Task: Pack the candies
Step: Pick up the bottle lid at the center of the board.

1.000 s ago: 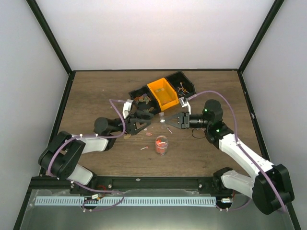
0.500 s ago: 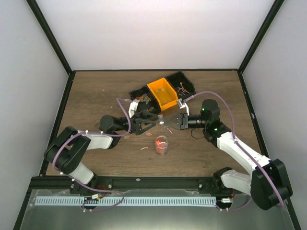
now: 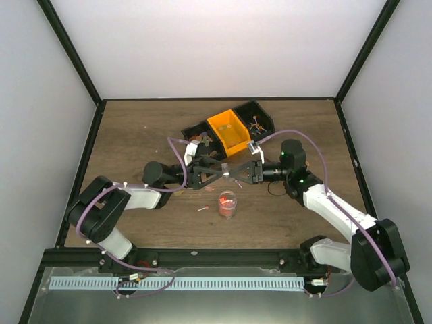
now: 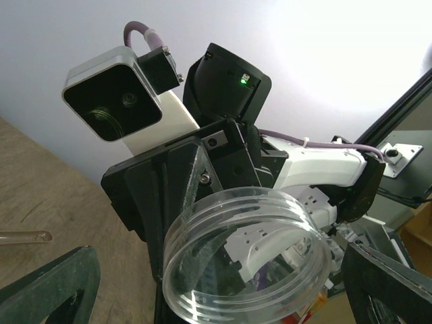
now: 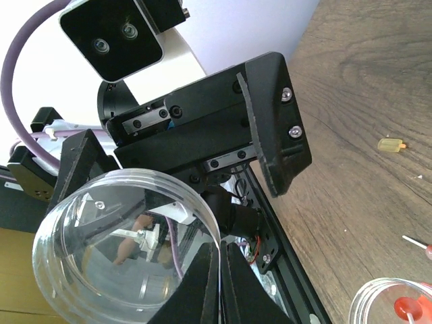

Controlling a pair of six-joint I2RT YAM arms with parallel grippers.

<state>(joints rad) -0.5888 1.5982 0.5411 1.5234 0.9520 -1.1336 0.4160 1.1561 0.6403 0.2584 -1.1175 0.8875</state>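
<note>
- Right claw (image 5: 217,273): shut, pinching the clear lid (image 5: 128,246) by its rim, above the middle of the table (image 3: 135,135).
- Left claw (image 4: 216,290): wide, fingers either side of the lid, not gripping.
- Candies (image 3: 227,206): red, in the clear cup (image 3: 228,196) near table centre; a few loose beside it.
- Hazard: thin rim pinch. Release before the left claw closes would likely drop the lid onto the cup and spill the candies.

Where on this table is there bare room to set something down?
Bare wood: the table's far-left corner, left of the left black bin; the far-right corner, right of the right black bin; and the strip between the cup and the near edge. Crowded: the middle, where the right fingers hold the clear lid between the open left fingers, loose candies nearby.
</note>
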